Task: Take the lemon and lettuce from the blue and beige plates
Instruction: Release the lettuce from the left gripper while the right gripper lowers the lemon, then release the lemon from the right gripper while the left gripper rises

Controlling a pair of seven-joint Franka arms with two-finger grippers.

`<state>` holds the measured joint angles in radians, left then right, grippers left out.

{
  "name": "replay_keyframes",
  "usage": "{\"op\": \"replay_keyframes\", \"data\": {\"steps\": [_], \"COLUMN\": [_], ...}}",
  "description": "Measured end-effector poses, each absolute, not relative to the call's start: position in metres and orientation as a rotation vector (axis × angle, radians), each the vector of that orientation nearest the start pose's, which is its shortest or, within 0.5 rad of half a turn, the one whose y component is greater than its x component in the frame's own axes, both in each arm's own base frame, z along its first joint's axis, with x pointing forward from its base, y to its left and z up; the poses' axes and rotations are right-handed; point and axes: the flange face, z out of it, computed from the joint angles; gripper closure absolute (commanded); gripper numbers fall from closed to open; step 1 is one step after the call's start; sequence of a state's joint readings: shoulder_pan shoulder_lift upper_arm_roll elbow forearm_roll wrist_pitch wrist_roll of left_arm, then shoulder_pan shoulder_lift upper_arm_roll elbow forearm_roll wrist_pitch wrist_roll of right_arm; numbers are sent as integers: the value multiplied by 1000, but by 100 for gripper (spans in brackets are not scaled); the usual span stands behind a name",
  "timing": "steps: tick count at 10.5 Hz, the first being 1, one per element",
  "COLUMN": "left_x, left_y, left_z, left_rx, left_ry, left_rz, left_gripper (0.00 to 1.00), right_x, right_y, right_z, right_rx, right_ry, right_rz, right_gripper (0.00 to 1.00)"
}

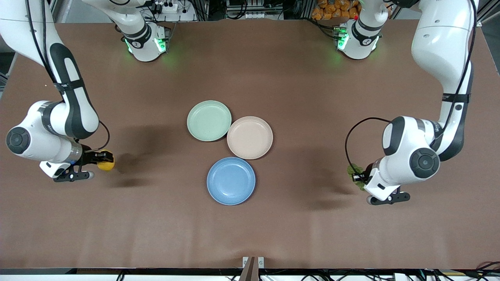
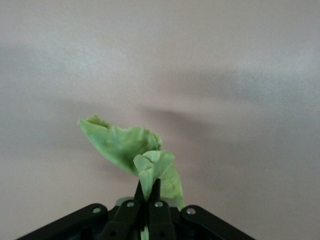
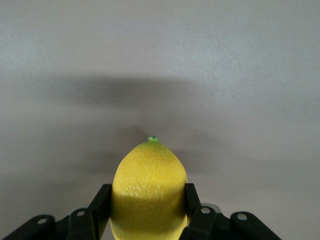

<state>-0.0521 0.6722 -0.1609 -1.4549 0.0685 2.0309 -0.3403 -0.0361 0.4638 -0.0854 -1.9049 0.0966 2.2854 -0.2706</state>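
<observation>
My right gripper (image 1: 102, 159) is shut on a yellow lemon (image 1: 106, 165) and holds it over bare table toward the right arm's end; the right wrist view shows the lemon (image 3: 148, 190) between both fingers. My left gripper (image 1: 356, 176) is shut on a green lettuce leaf (image 1: 354, 171) over bare table toward the left arm's end; the left wrist view shows the leaf (image 2: 131, 150) pinched at its base. The blue plate (image 1: 231, 180) and the beige plate (image 1: 250, 137) lie mid-table with nothing on them.
A green plate (image 1: 209, 120) with nothing on it lies beside the beige plate, farther from the front camera than the blue one. The three plates touch or nearly touch in a cluster. Brown table surface surrounds them.
</observation>
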Motion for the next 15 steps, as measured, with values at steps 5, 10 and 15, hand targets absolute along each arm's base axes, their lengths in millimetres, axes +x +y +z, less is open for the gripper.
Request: {"op": "replay_keyframes", "data": {"steps": [5, 10, 15], "left_x": [699, 692, 613], "left_y": [-127, -118, -111], "left_z": [279, 322, 388], "left_rx": [-3152, -3151, -3104], "left_ry": [-188, -201, -219], "left_rz": [151, 84, 79], "left_gripper": [0, 0, 0], "right_x": [604, 611, 620], "right_y": [-68, -61, -56], "right_z": [212, 226, 302], "right_rx": [-3072, -3067, -3028], "right_ry": [-84, -99, -117], "right_rz": [111, 95, 207], "right_gripper": [0, 0, 0]}}
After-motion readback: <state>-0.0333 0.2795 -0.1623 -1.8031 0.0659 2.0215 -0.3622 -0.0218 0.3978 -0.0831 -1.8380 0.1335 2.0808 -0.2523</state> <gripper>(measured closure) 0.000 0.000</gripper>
